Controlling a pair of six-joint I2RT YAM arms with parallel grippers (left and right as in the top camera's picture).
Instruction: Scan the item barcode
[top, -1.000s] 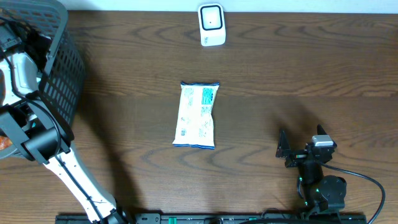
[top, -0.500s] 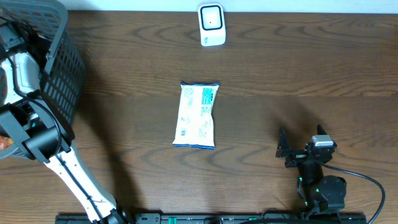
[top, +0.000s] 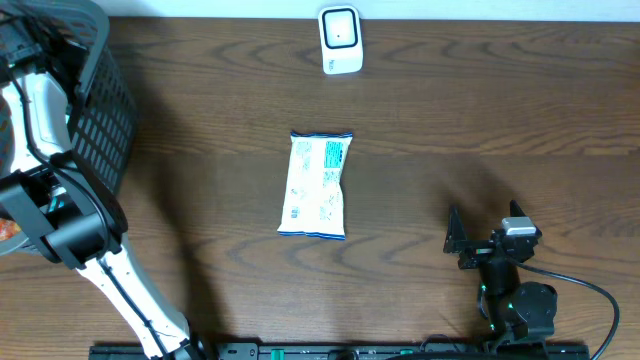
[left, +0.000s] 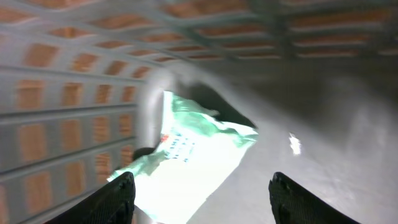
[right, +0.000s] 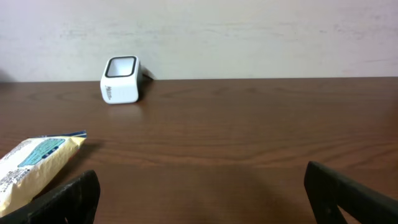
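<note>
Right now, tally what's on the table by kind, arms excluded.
1 basket
1 scanner
2 snack packets: the blue-and-white packet on the bare table, the green packet inside the basket
Total: 4. The rest of the basket's inside is not in clear view.

Dark mesh basket — far-left on wood tbl; pale wall behind.

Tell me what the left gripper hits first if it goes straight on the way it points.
Most likely the green and white packet lying in the basket, just ahead of the open left gripper. Depth is blurred, so how near is unclear.
</note>
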